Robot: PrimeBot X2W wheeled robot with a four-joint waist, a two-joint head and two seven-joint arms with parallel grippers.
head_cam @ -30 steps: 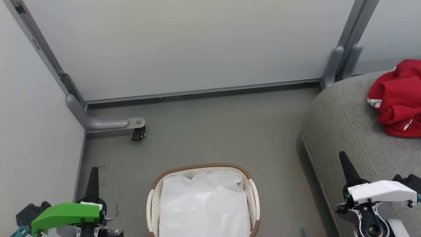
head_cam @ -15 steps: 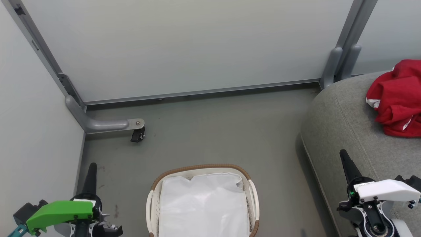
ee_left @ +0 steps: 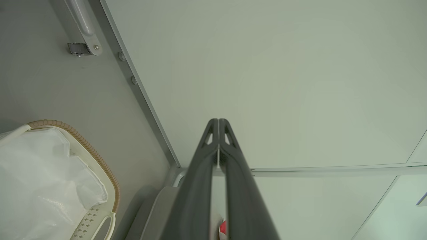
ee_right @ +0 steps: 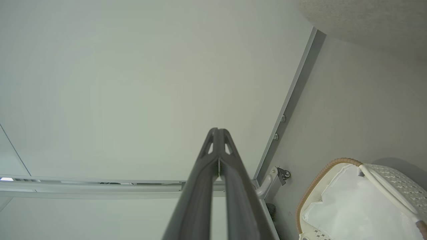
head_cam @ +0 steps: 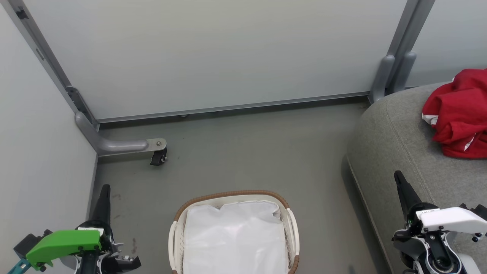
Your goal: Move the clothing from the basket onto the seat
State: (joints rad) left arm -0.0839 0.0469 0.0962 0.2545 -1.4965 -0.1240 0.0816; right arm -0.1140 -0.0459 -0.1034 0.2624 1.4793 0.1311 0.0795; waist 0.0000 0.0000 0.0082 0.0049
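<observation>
Clothing (head_cam: 456, 121) bunched on seat (head_cam: 392, 144), no clear long axis; basket (head_cam: 236, 193) shows white liner (head_cam: 236, 236). Left tool (head_cam: 105, 188), right tool (head_cam: 398, 175) closed, empty; both drifted slightly outward since earlier.

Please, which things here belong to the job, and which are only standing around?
Job: red clothing, lying on the seat; basket, holding its white liner.
Standing around: caster wheel; partition panel; floor.

One basket (head_cam: 232, 193), one seat (head_cam: 388, 140), one clothing heap (head_cam: 456, 112)
</observation>
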